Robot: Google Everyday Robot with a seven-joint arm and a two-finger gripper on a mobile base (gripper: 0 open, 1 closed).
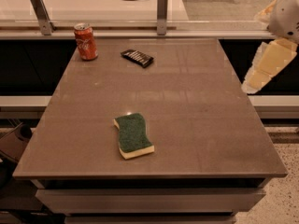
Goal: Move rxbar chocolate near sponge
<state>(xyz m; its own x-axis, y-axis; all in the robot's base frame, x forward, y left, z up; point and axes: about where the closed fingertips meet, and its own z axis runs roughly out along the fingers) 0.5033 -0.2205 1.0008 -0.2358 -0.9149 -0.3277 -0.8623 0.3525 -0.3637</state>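
approach step; nothing grasped yet. the flat black rxbar chocolate (pixel 137 58) wrapper lies at the far side of the grey table (pixel 210 125), well apart from the green-faced yellow foam sponge (pixel 133 135). the gripper (pixel 267 65) hangs beyond the right edge; its aperture cannot be told. next: reach across to the bar.

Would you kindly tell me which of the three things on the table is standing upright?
The orange-red soda can at the far left corner; the rxbar chocolate and sponge lie flat. The hand hangs right of the table.
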